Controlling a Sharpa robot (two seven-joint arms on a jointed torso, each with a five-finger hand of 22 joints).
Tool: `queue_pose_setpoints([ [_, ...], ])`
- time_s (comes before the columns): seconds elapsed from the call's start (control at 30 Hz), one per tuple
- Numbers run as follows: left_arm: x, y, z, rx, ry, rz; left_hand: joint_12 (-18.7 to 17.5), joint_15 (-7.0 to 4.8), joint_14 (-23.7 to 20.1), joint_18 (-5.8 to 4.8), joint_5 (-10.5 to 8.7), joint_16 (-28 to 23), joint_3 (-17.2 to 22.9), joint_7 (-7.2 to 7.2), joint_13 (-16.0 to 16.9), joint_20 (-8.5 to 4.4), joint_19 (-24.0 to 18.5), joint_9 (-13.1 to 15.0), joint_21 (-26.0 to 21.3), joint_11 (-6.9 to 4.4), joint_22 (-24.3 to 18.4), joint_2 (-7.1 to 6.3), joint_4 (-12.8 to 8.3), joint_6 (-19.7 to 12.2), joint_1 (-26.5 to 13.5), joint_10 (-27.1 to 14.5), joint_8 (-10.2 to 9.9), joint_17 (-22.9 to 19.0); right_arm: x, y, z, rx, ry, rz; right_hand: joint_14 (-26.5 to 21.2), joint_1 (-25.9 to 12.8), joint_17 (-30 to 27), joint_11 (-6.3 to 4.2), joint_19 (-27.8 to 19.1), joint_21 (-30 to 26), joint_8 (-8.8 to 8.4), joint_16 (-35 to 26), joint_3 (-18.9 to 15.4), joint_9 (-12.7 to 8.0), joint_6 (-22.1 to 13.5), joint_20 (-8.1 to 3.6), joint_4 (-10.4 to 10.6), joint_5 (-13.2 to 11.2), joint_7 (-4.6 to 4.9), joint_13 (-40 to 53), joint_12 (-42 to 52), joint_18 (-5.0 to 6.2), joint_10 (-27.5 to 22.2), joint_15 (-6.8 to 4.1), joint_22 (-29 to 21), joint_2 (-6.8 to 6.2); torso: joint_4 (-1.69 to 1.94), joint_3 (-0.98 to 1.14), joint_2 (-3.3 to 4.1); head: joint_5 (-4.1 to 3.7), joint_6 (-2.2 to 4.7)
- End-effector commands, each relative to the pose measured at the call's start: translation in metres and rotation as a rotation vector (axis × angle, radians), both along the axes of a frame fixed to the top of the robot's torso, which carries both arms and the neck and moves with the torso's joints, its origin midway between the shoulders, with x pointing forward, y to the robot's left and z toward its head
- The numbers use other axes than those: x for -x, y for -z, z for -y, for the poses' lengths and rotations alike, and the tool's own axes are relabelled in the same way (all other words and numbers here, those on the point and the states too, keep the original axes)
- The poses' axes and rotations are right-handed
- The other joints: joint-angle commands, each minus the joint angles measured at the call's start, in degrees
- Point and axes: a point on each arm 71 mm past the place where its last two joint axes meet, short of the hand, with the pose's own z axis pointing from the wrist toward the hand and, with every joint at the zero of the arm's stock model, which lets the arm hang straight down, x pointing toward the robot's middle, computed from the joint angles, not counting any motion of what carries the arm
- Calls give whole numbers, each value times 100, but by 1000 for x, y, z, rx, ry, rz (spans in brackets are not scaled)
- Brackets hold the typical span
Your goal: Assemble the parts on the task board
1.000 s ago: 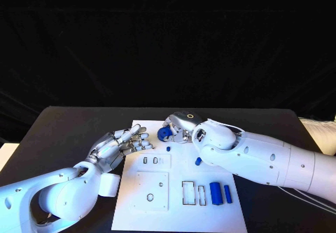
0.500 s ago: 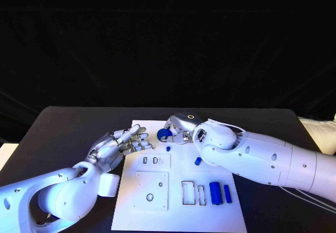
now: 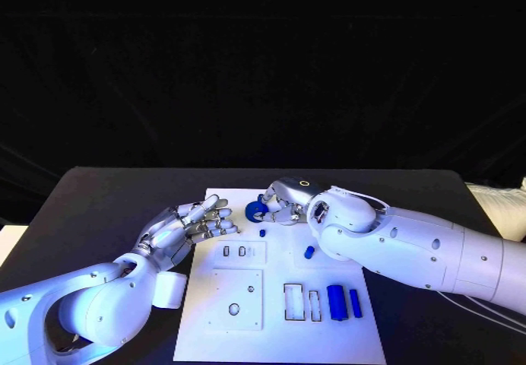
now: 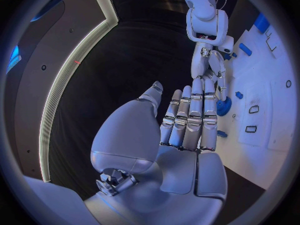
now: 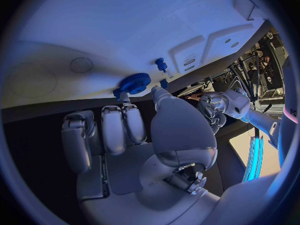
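The white task board [image 3: 329, 220] lies mid-table. My right hand [image 3: 287, 204] touches a blue gear [image 3: 257, 211] lying on the board's far left part; in the right wrist view the gear [image 5: 132, 83] sits at the fingertips [image 5: 128, 110], on the board [image 5: 94, 30]. My left hand [image 3: 195, 223] hovers open at the board's left edge, fingers straight and apart from the gear [image 4: 223, 106]. A small blue peg [image 3: 263, 233] and another blue piece [image 3: 309, 251] stand on the board. Two blue blocks [image 3: 337, 303] lie near its front right.
Recessed plates with slots and holes [image 3: 237, 287] fill the board's near left, and two narrow rectangular slots [image 3: 295, 302] sit beside the blue blocks. Black table [image 3: 99, 205] surrounds the board on all sides.
My right hand has moved slightly sideways with its fingers still at the gear. The left hand has stayed where it was.
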Motion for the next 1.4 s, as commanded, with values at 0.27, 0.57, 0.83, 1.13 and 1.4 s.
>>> queue_pose_setpoints([
  [0.27,0,-1,1,15,18,8,-29,7,-46,14,-15,-35,12,27,-6,-1,-58,-1,-25,-6,-11,50,-43,-28,19,-40,-31,11,14,-19,43,-244,-22,73,275,643,-27,-15,600,35,-23,-3,-48,-28,45,-23,-276,-150,-7,614,-82,-39,-22,0,1510,-105,-21,-3,-14,-40,36],
  [0.57,-2,0,-1,13,14,7,-30,7,-46,15,-15,-36,13,26,-6,0,-59,-1,-25,-6,-11,50,-46,-29,22,-41,-32,12,28,-20,130,-369,26,-120,141,1652,-243,-42,163,-265,-33,-269,-45,-63,-49,-23,-970,-277,-42,34,-1166,129,-613,-8,865,-395,-114,25,-60,-60,55],
  [0.83,-6,3,0,11,14,5,-29,7,-46,15,-15,-37,14,24,-6,0,-59,-1,-25,-6,-12,51,-50,-29,25,-42,-32,14,29,-20,191,-338,158,-102,608,1633,1833,15,298,-200,15,1195,-470,-41,56,38,-1014,202,-19,1494,1474,75,610,38,1051,-462,-162,72,-100,-69,47],
  [1.13,-8,4,2,12,19,1,-29,7,-46,15,-15,-39,15,24,-6,0,-59,-1,-25,-7,-12,53,-53,-29,26,-43,-32,15,24,-13,205,-247,205,-84,608,1621,1833,62,600,35,15,1195,-548,-39,129,75,-995,131,27,1508,1500,-39,624,118,1510,-306,-169,87,-105,-50,22],
  [1.4,-9,5,1,10,18,-1,-29,7,-46,15,-13,-41,21,24,-6,0,-60,-1,-25,-8,-13,59,-61,-30,35,-45,-33,17,19,2,196,-226,194,-104,608,1642,1833,73,600,35,30,1195,-518,-32,172,83,-1000,114,41,1508,1500,-39,624,128,1510,-267,-159,76,-108,-45,-16],
])
